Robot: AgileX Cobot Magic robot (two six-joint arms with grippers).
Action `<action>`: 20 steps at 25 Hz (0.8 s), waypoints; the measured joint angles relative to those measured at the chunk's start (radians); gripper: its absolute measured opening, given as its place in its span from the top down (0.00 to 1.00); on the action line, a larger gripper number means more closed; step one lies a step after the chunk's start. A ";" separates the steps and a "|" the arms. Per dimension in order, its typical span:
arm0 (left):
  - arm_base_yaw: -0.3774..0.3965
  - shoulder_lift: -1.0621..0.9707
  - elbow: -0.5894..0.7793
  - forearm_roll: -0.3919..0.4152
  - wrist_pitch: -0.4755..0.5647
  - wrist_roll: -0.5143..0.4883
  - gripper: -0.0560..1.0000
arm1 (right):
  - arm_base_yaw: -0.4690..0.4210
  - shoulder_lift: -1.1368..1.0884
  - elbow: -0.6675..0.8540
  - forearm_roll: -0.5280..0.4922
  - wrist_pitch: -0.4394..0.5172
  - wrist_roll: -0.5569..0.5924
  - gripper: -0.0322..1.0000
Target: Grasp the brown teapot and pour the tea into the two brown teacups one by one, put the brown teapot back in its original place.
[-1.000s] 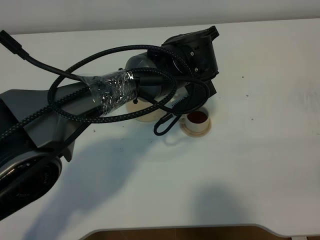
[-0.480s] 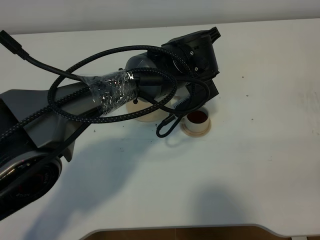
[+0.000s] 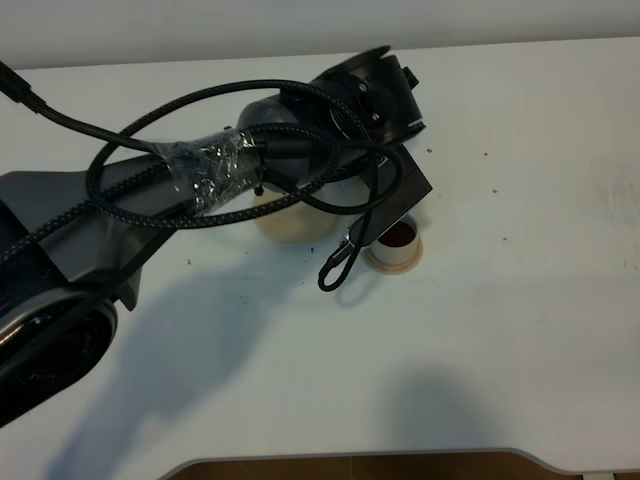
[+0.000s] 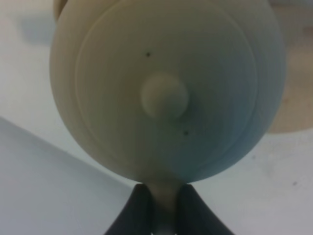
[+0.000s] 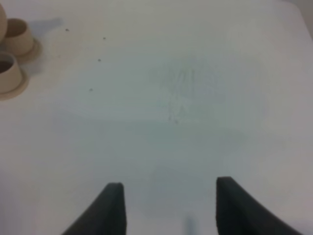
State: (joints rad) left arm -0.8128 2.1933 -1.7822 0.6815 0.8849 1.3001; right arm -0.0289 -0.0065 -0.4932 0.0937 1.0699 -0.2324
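Note:
In the left wrist view the brown teapot point(image 4: 166, 88) fills the frame from above, lid knob in the middle. My left gripper point(image 4: 165, 213) is shut on its loop handle. Part of the larger saucer point(image 4: 293, 98) shows beside the pot. In the exterior high view my left arm hides the pot; a beige ceramic patch point(image 3: 285, 222) shows under it, pot or saucer I cannot tell. One teacup point(image 3: 396, 242) on its saucer holds dark tea. The right wrist view shows both teacups point(image 5: 17, 32) point(image 5: 7, 73) far from my open, empty right gripper point(image 5: 168, 205).
A white table point(image 3: 520, 320) runs under everything, its front edge at the bottom of the exterior high view. Black cables point(image 3: 340, 265) loop off the left arm and hang close to the filled cup. The second cup is hidden by the arm there.
My left wrist has turned and shifted toward the back left with the teapot. More beige ceramic shows under the arm, and the gripper housing now overlaps the filled cup's rim.

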 joint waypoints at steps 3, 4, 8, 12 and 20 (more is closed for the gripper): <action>0.011 0.000 0.000 -0.031 0.017 -0.055 0.84 | 0.000 0.000 0.000 0.000 0.000 0.000 0.54; 0.012 0.000 0.000 -0.037 0.028 -0.087 0.84 | 0.000 0.000 0.000 0.000 0.000 0.000 0.54; 0.014 0.000 0.000 -0.049 0.116 -0.195 0.84 | 0.000 0.000 0.000 0.000 0.000 0.000 0.54; 0.015 -0.014 0.000 -0.123 0.204 -0.284 0.84 | 0.000 0.000 0.000 0.000 0.000 0.000 0.54; 0.069 -0.029 0.000 -0.353 0.305 -0.511 0.84 | 0.000 0.000 0.000 0.000 0.000 0.000 0.54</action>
State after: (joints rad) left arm -0.7435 2.1641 -1.7822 0.3282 1.1902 0.7892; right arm -0.0289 -0.0065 -0.4932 0.0937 1.0699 -0.2324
